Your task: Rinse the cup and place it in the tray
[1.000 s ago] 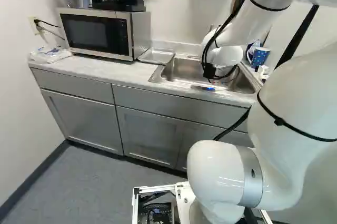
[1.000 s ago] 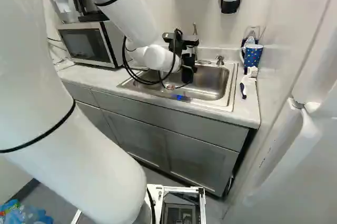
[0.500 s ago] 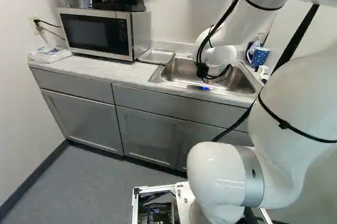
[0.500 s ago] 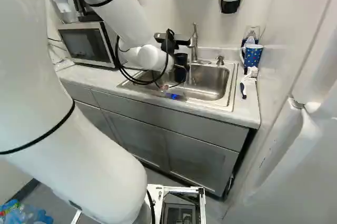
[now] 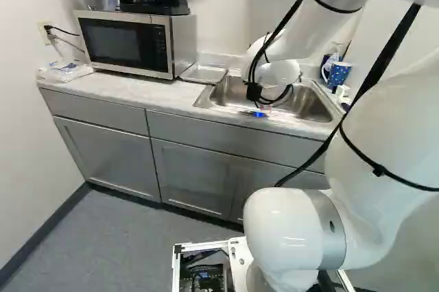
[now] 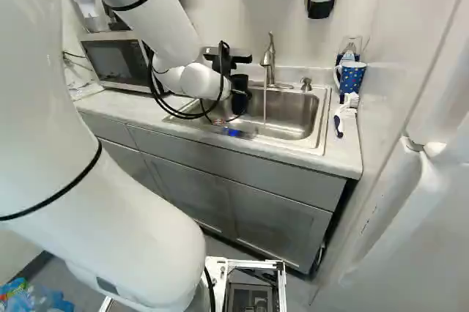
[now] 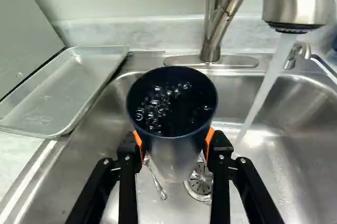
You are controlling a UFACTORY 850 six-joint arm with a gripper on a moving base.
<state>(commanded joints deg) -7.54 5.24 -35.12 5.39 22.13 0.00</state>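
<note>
Now cup (image 7: pixel 172 121), pinched from both sides by claw (image 7: pixel 174 139), has shifted with arm (image 6: pixel 167 32) away from tap (image 7: pixel 295 3), toward tray (image 7: pixel 58 92). Stream (image 7: pixel 263 84) falls clear of it. Cup hangs above sink (image 7: pixel 263 176), bubbly liquid inside: filling probably done, emptying due before tray.

in the wrist view, bubbles and dark contents hide the floor of the smooth, dark blue, round cup (image 7: pixel 172 124), which the white, jointed arm (image 5: pixel 377 114) covers in the left base view. a slim, silver metal utensil (image 7: pixel 157 183) runs out of sight behind the cup, its kind unclear. the round steel drain (image 7: pixel 201 182) is partly covered too. edges cut off the curved, brushed-metal faucet (image 7: pixel 297 3) and shallow, silver metal tray (image 7: pixel 63 95), and the arm in 2 base views.
</note>
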